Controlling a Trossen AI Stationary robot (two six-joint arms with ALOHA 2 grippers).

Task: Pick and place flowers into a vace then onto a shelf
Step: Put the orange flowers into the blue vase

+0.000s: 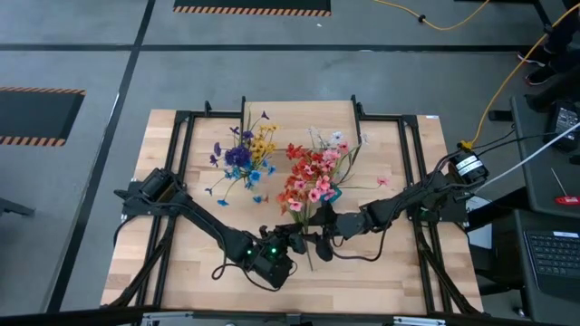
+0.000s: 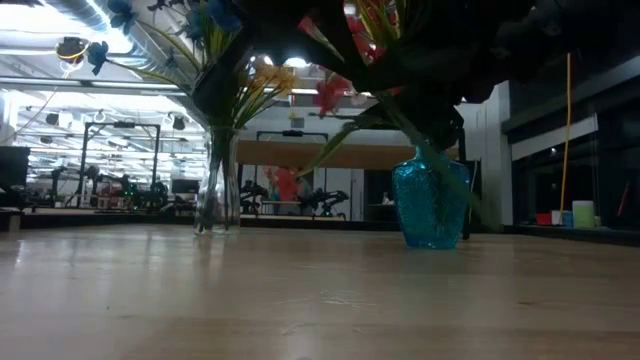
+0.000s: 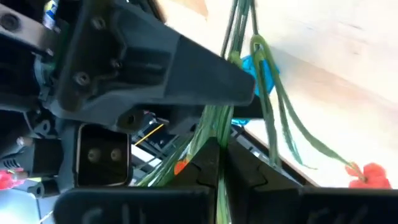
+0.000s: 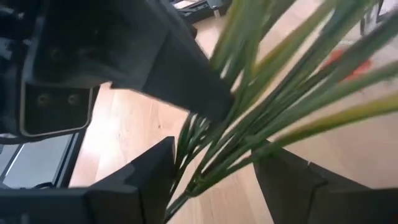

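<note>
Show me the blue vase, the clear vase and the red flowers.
blue vase (image 2: 431, 208): low view, middle of its body.
clear vase (image 2: 217, 190): low view, glass wall.
red flowers (image 1: 306, 174): high view, blossoms.

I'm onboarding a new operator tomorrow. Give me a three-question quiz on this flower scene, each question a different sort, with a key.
1. True or false: the left gripper is shut on the stems of the red and pink flowers.
2. Multiple choice: the right gripper is A) open around the same stems, B) shut on the clear vase, C) parked at the table's edge.
3. Fill in: the yellow, blue and purple flowers stand in the ___ vase, left of the blue vase in the low view.

Key: 1 true; 2 A; 3 clear
</note>
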